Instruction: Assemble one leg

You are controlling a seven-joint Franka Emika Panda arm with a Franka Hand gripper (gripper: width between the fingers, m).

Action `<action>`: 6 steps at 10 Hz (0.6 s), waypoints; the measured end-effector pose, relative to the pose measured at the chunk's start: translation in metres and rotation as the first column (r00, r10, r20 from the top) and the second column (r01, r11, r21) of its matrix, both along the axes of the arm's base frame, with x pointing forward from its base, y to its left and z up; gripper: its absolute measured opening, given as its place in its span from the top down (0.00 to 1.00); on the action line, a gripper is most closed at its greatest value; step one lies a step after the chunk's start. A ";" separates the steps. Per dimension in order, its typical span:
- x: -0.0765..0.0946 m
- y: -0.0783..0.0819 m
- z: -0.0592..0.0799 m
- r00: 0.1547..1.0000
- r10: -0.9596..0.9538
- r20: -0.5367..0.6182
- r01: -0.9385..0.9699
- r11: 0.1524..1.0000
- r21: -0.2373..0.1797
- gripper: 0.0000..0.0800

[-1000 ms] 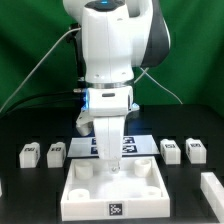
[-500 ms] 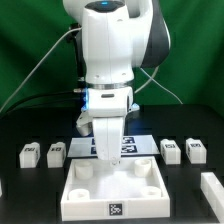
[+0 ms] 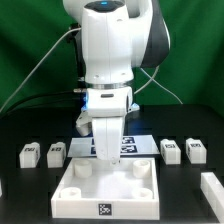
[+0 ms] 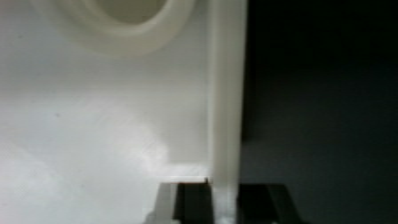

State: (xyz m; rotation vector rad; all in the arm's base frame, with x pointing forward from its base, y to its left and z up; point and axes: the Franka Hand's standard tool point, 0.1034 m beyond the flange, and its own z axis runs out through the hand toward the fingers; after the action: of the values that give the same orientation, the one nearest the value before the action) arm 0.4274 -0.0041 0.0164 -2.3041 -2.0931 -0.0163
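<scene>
Closest to me sits the big white panel [image 3: 140, 196], a tag [image 3: 104, 209] on its front face and round sockets at its corners. The gripper [image 3: 108, 165] reaches straight down onto its rear half. In the wrist view the dark fingers [image 4: 183, 205] pinch a thin upright wall of the panel, one on each side. Further back on the black table [image 3: 25, 195], the leg [image 3: 55, 153] lies untouched beside another leg [image 3: 29, 153] at the exterior view's left, well apart from the gripper. Two more legs [image 3: 171, 150] sit at the right. The marker board [image 3: 128, 146] lies between the pairs, behind the gripper
</scene>
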 end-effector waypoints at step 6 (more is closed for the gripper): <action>0.013 0.020 0.001 0.998 0.050 0.024 -0.050 0.999 0.010 0.93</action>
State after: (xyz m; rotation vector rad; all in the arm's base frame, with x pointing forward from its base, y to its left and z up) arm 0.4408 0.0160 0.0179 -2.2556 -2.1555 -0.0537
